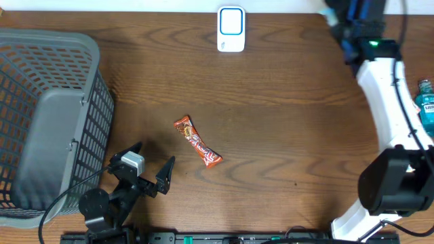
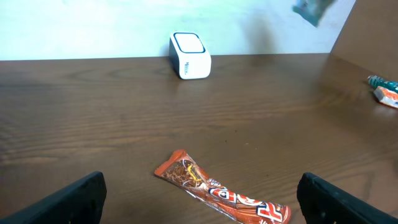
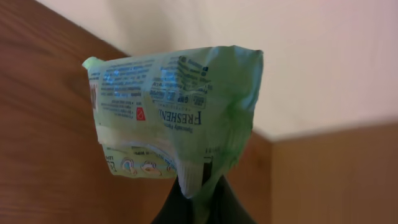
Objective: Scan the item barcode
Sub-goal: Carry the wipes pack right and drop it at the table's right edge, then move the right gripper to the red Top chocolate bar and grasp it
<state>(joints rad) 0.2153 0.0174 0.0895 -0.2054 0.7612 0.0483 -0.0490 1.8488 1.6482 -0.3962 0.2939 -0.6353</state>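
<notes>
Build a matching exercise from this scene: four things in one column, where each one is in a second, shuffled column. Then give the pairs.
Things
1. orange-red snack bar wrapper
2. grey plastic mesh basket
3. white box scanner with a blue-rimmed face
4. pale green printed packet

Places
A. at the left end of the brown wooden table
B. pinched in the shut right gripper
C. lying flat mid-table, just ahead of the open left gripper
D. standing at the table's far edge

Pairs: 1-C, 2-A, 3-D, 4-B
</notes>
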